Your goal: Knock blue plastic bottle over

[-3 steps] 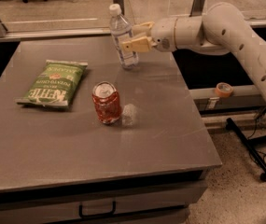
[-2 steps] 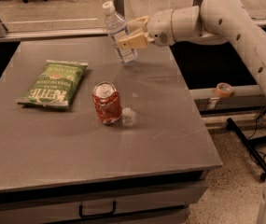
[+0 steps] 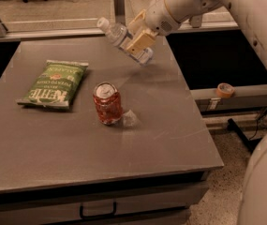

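Observation:
The blue plastic bottle is a slim clear bottle with a white cap. It leans steeply to the left at the back of the table, cap pointing up-left. My gripper is at the bottle's lower half, reaching in from the upper right on the pale arm, its tan end pressed against the bottle. I cannot tell whether the bottle's base touches the table.
A red can with a silver top stands mid-table with a small patch of light beside it. A green chip bag lies at the left. The grey table ends right of the bottle. A tape roll sits on a ledge.
The bottle has gone from upright to steeply tilted leftward. My gripper has tipped to point further down, turning the bottle with it.

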`<state>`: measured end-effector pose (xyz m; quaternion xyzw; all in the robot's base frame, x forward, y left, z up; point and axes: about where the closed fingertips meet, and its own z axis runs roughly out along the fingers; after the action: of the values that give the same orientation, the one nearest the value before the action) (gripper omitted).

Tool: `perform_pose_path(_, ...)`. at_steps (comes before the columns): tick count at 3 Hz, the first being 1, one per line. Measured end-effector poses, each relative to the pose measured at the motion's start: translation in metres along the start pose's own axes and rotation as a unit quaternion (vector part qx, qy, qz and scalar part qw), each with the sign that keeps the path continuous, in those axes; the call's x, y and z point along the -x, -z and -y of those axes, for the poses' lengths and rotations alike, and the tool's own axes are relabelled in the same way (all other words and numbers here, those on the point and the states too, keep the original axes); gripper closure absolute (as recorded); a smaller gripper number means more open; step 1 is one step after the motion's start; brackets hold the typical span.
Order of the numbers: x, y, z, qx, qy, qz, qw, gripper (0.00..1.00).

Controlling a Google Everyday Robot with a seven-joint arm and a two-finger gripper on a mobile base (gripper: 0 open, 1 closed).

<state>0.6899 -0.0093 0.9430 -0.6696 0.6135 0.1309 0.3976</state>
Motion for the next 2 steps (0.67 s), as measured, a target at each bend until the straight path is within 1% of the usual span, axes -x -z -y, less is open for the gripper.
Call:
perform_pose_path(1,-0.02,0.002,-0.012,0.042,0.041,-0.102,0.993,1.0)
perform_pose_path(2,-0.032,0.0,-0.024,0.084,0.061,-0.156,0.9822,0.83)
